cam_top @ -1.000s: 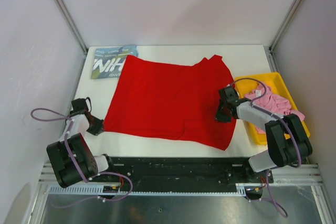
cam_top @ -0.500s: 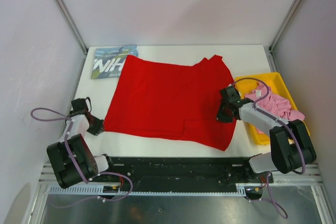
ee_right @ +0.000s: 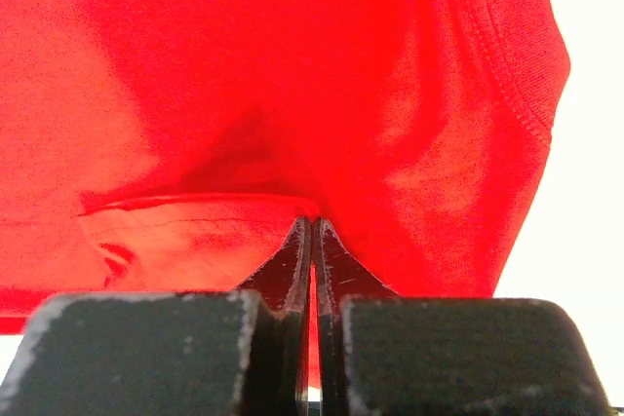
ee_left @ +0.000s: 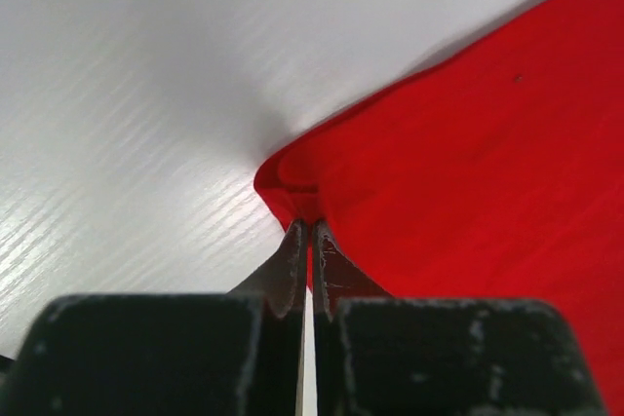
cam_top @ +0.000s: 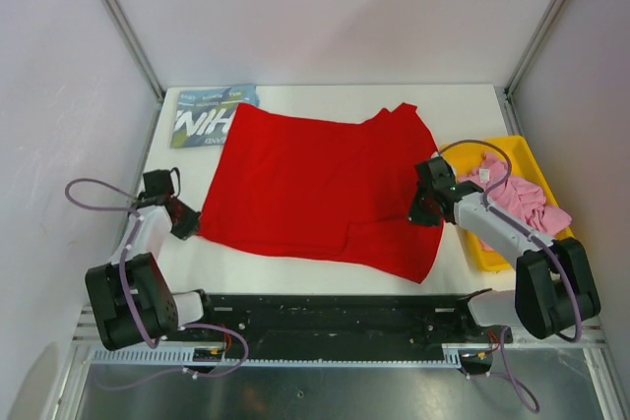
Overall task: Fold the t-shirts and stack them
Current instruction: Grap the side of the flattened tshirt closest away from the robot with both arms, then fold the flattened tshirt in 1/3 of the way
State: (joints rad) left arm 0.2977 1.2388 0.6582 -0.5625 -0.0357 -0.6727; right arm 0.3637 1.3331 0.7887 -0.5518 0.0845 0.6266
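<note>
The red t-shirt lies spread plain side up across the middle of the table. My left gripper is shut on its near-left corner, which is pinched between the closed jaws. My right gripper is shut on a fold just inside the shirt's right edge near the collar, with red cloth bunched at the tips. The blue t-shirt with white letters lies at the back left, partly under the red one. The pink t-shirt is heaped in the tray at the right.
The yellow plastic tray stands at the right edge of the table, behind my right arm. Grey walls and metal posts close in the table at the back and sides. A black rail runs along the near edge.
My left gripper has lifted and moved slightly inward and back with the shirt's corner. My right gripper has lifted a little, pulling the cloth.
</note>
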